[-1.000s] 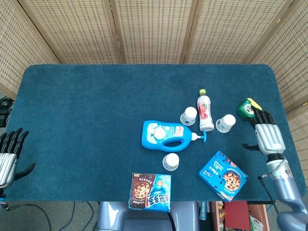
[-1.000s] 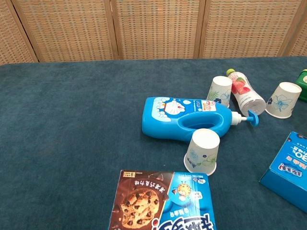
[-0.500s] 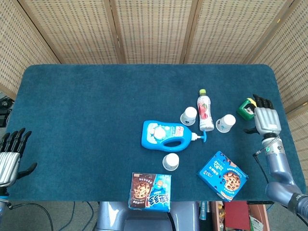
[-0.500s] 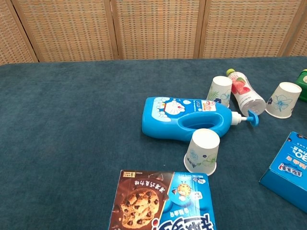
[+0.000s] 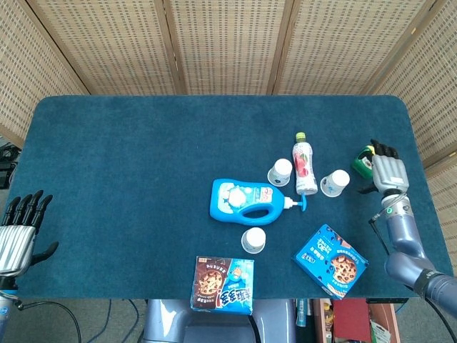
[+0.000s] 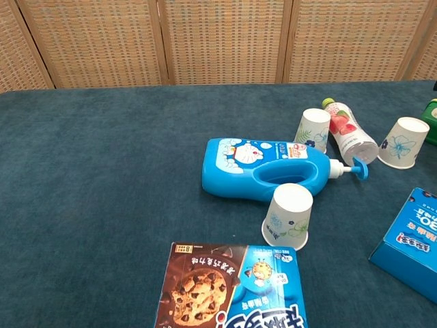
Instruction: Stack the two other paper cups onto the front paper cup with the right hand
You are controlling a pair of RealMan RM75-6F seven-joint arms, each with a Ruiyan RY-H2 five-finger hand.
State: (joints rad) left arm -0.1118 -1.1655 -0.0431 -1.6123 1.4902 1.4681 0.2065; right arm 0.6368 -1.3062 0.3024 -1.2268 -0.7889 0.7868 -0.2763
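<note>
Nothing is stacked: my empty, open right hand (image 5: 389,171) hovers at the bench's right edge, the three white paper cups (image 5: 253,240) apart.

A dark teal cloth is covering the table (image 5: 143,157), a bright blue bottle (image 6: 263,169) is showing cartoon print, and the white paper cups (image 6: 288,215) are wearing faint floral patterns.

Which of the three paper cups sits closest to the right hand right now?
The rightmost paper cup, just right of the pink drink bottle. It is nearest the right hand; the other two sit left of the bottle, one behind and one in front of the blue detergent bottle.
</note>
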